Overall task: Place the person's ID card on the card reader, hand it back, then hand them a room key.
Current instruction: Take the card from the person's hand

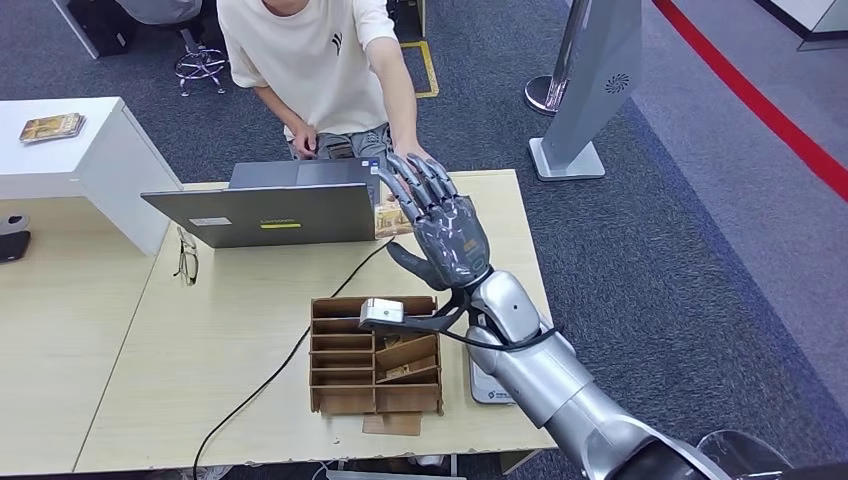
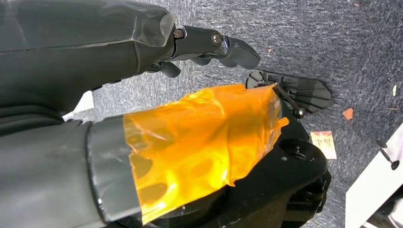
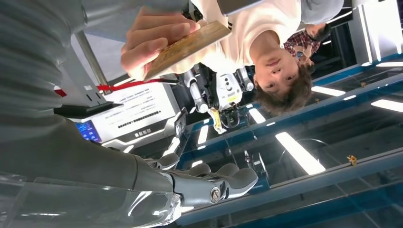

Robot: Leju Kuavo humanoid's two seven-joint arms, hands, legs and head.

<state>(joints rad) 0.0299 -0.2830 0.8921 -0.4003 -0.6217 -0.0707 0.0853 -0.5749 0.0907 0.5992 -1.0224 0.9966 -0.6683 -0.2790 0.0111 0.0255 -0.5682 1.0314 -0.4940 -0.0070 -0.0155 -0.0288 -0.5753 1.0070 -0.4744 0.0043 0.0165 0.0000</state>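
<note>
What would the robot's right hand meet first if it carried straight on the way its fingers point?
Most likely the card held out by the person's hand. The right hand is open, fingers aimed across the desk at it. How much gap remains is unclear.

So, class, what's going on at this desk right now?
The robot's right hand is stretched out, fingers spread and holding nothing, towards a person across the desk. The person's hand holds a card near it. The card is not yet in the robot's grasp. The left hand hangs over the floor.
</note>
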